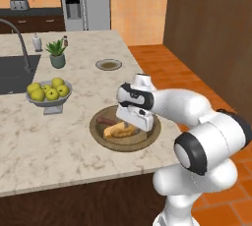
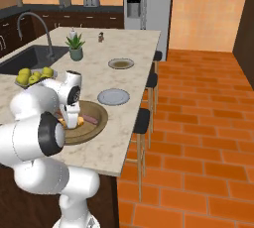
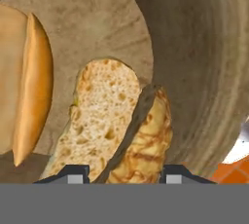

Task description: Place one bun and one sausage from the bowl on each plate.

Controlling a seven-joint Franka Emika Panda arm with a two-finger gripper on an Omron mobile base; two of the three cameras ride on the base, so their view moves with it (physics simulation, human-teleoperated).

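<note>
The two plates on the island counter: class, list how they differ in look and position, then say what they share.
1. The grey plate is pale blue-grey; the brown plate is olive-brown with a lighter rim.
2. The grey plate lies close beside the wooden bowl; the brown plate sits farther along the counter, well apart from the bowl.

Shared: both are round, flat, and hold no bun or sausage yet.

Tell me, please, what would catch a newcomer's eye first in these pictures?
The white arm bends low over the wooden bowl at the counter's near edge, its gripper closing around a split bun. Behind it stand a grey bowl of apples and two empty plates further along.
</note>
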